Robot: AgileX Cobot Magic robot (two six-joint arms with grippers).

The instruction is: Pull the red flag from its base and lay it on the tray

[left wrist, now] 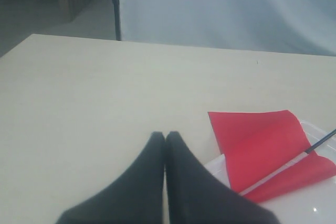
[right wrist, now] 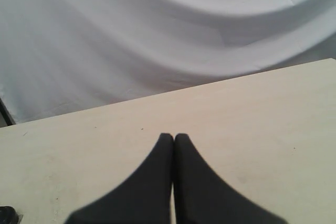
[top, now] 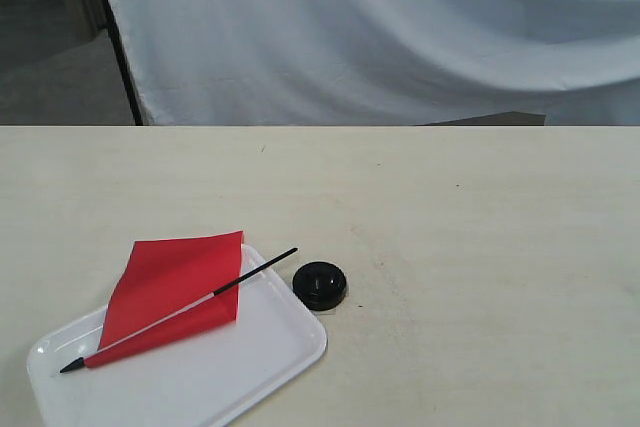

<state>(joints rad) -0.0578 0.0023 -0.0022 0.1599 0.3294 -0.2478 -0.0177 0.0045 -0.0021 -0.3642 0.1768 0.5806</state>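
Observation:
The red flag [top: 175, 287] lies flat on the white tray [top: 260, 362] at the front left of the table, its stick running from the pointed tip [top: 68, 367] up over the tray's far rim. The black base [top: 320, 285] stands on the table just beside the tray's right corner, with nothing in it. Neither gripper shows in the exterior view. In the left wrist view my left gripper [left wrist: 165, 136] is shut and empty, with the red flag [left wrist: 262, 140] and the tray [left wrist: 315, 129] off to one side. My right gripper [right wrist: 174, 137] is shut and empty over bare table.
A white cloth backdrop [top: 380, 27] hangs behind the table's far edge [top: 320, 127]. A dark upright post [top: 125, 67] stands at the back left. A sliver of the black base [right wrist: 6, 215] shows at the edge of the right wrist view.

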